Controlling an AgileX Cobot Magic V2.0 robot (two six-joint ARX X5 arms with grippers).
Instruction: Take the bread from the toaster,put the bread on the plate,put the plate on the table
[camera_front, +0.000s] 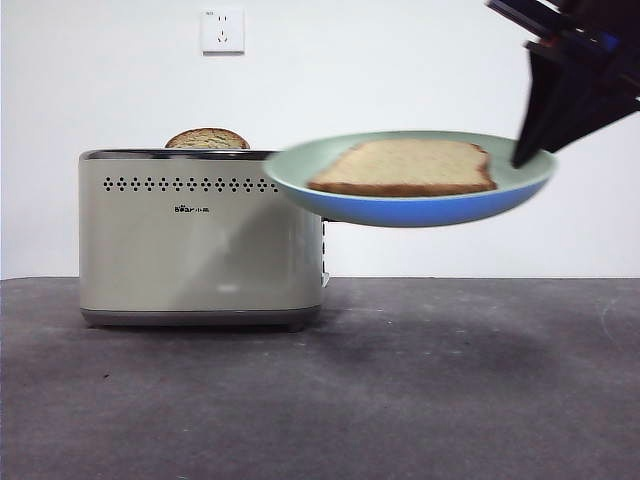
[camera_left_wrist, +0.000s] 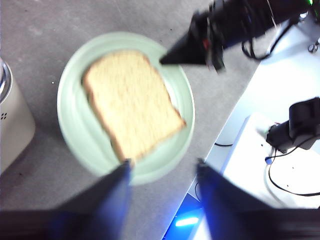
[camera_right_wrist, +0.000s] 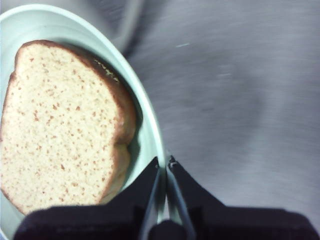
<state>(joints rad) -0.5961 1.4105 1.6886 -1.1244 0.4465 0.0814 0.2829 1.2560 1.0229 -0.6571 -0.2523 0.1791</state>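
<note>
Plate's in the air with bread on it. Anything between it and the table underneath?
Nothing visible. The right gripper pinches the plate by its rim, bread lying flat on it, above bare table. The toaster stands off to one side, behind the plate's edge, another slice in its slot.

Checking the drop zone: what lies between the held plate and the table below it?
Nothing: in the front view the plate, held at its rim by the right gripper, hangs above bare table.

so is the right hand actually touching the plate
Touching. The right wrist view shows the right hand shut on the plate rim; the front view shows the plate held off the table.
</note>
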